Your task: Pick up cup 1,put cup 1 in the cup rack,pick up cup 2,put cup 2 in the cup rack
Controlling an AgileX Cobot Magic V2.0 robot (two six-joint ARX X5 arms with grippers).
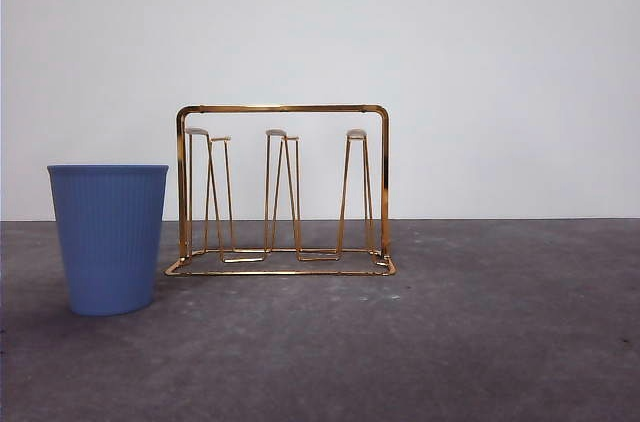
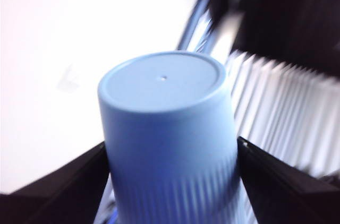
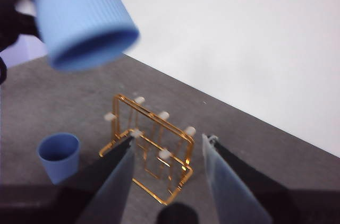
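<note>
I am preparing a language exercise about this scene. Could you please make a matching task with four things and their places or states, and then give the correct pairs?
Things
1. cup rack
2. blue cup on the table
3. left gripper
4. right gripper

States
A. open, holding nothing, above the rack
B. shut on the raised blue cup, which is turned mouth down
C. gold wire, no cup on its prongs
D. standing upright beside the rack

Pairs: 1-C, 2-D, 3-B, 4-A
</note>
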